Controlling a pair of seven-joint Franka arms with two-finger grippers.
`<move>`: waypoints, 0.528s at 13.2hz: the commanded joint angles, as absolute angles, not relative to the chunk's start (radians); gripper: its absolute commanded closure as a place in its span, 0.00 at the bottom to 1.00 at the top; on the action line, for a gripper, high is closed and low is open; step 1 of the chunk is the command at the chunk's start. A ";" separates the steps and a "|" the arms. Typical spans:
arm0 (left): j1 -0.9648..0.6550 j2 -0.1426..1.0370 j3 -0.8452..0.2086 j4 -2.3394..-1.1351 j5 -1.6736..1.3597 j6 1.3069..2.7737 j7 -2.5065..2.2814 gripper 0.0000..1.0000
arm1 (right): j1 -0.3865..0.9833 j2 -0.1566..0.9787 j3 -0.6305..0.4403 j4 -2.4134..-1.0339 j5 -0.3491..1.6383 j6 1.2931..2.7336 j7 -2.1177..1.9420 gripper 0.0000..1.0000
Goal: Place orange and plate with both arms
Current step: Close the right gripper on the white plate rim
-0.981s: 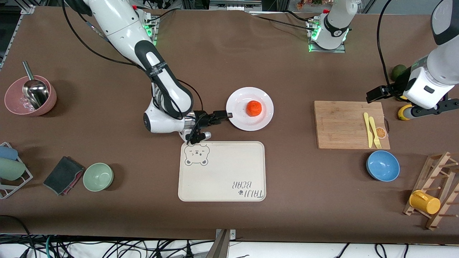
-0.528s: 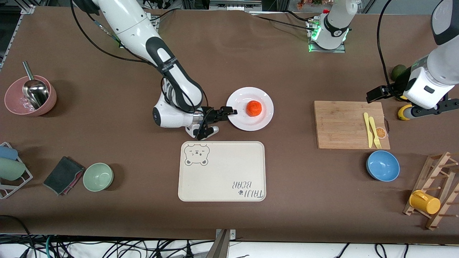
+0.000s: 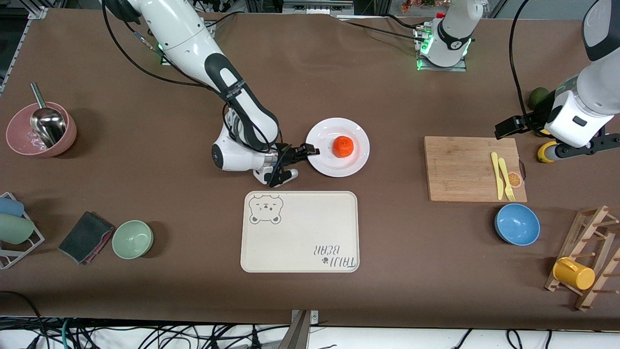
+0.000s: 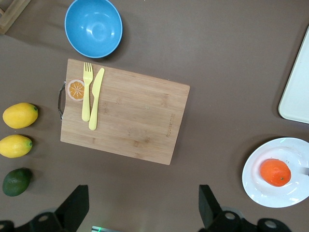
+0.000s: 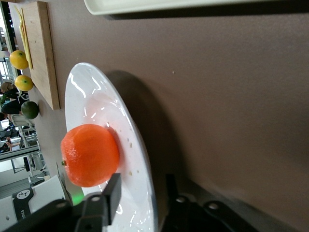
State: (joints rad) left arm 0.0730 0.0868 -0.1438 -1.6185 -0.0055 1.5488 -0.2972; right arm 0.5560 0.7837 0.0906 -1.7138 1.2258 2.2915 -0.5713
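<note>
Right tool (image 3: pixel 310 151) narrowing astride plate (image 3: pixel 351 162) rim: pinch firmly, lift level so orange (image 3: pixel 343 146) stays. Left tool (image 4: pixel 140 212) wide, waiting.

Table cover (image 3: pixel 145 203) — matt brown, cloth-like, faintly creased. Plate (image 3: pixel 325 165) — glossy white, ceramic-looking, with bright highlights on the rim in the right wrist view. Orange (image 3: pixel 343 146) — finely pitted skin with a slight sheen. Tray (image 3: pixel 300 232) is matt cream, plastic-looking, with grey print. Cutting board (image 3: pixel 460 169) is pale wood with visible grain and a metal handle; fork (image 3: pixel 506 179) and knife (image 3: pixel 495 174) on it are smooth yellow plastic. Blue bowl (image 3: pixel 517 224) has a smooth satin finish. Scoop (image 3: pixel 46 121) is polished metal, in a matt pink bowl (image 3: pixel 17 140). Rack (image 3: pixel 588 252) is bare wood.
</note>
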 commanded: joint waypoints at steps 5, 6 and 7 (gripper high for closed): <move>0.075 0.098 -0.140 -1.589 -0.018 1.525 -0.279 0.00 | 0.569 0.782 0.089 -1.720 1.249 2.293 -0.609 0.98; 0.075 0.098 -0.140 -1.589 -0.018 1.523 -0.279 0.00 | 0.568 0.779 0.089 -1.715 1.249 2.292 -0.604 0.99; 0.075 0.098 -0.140 -1.589 -0.018 1.525 -0.279 0.00 | 0.566 0.772 0.087 -1.710 1.249 2.284 -0.601 1.00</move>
